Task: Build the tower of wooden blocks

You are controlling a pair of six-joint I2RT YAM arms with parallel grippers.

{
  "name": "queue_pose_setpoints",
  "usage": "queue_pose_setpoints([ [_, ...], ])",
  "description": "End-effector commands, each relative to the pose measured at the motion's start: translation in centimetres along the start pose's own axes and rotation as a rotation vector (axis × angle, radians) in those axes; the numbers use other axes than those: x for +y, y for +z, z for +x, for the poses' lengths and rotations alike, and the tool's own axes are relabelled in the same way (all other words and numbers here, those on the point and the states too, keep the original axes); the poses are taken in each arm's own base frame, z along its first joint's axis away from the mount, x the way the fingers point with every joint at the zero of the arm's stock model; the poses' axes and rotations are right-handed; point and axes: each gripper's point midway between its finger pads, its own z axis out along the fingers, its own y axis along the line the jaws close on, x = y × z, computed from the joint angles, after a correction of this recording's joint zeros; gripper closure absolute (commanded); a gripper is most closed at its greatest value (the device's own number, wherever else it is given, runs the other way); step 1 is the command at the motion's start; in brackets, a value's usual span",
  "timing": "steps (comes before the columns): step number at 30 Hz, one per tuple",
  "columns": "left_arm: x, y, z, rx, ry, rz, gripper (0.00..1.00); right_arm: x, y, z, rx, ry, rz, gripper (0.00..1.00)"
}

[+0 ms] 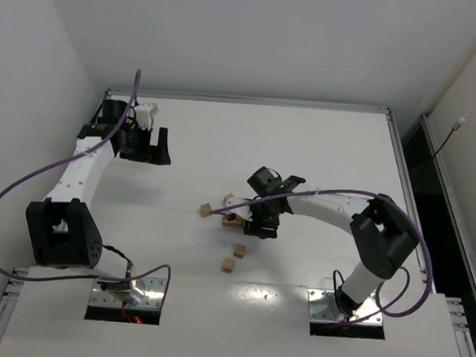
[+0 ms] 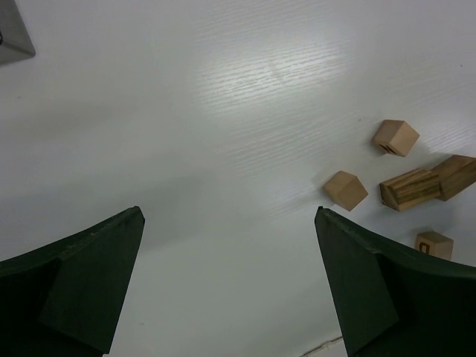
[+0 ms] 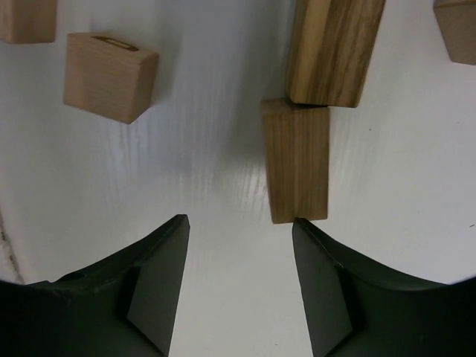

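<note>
- Wood blocks [image 1: 239,250] lie scattered flat near the middle of the table [image 1: 322,143].
- Right gripper [image 3: 239,223] is low over them, jaws partly apart with nothing between.
- One block [image 3: 296,160] lies just ahead of one fingertip and touches another block [image 3: 335,48] behind it.
- Left gripper [image 2: 227,216] hangs at the far left, well apart from them, jaws wide and empty.

Light tan wood blocks [image 2: 346,190], some streaky-grained, on a glossy white table [image 2: 223,111].
</note>
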Motion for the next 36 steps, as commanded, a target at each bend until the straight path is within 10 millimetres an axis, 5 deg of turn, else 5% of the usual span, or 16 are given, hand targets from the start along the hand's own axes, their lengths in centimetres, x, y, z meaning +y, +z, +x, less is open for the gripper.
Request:
queue_pose_setpoints([
  [1,-0.3,-0.6,-1.7,-0.041,0.007,0.028,0.02,-2.8,-0.2,-1.9,-0.023,-0.046,0.084,0.46],
  [9,-0.2,0.1,-1.0,-0.016,-0.004,0.041,0.02,-4.2,0.5,-2.6,-0.001,-0.054,0.099,0.46],
  [18,0.3,0.5,-0.7,-0.001,-0.009,0.037,0.02,-3.2,2.4,-2.4,0.055,-0.103,0.048,0.46],
  [22,0.8,1.0,-0.4,0.016,-0.025,0.034,0.02,-3.0,2.6,-1.9,0.075,-0.098,0.04,0.73],
  [23,0.7,1.0,-0.4,0.014,-0.025,0.043,0.02,-3.0,2.6,-1.9,0.075,-0.098,0.04,0.88],
  [25,0.6,1.0,-0.4,0.013,-0.005,0.053,0.02,-2.9,2.8,-1.4,0.088,-0.096,0.038,0.95],
  [28,-0.6,0.0,-0.5,-0.025,0.03,0.135,0.02,-3.5,1.1,-2.7,0.018,-0.076,0.084,1.0],
  [32,-6.9,-2.8,0.3,-0.109,0.168,0.486,0.05,-4.6,-2.5,-4.7,-0.21,0.062,0.106,1.0],
  [36,-10.9,-4.3,0.9,-0.15,0.255,0.614,0.05,-5.7,-6.1,-6.4,-0.428,0.149,0.121,1.0],
])
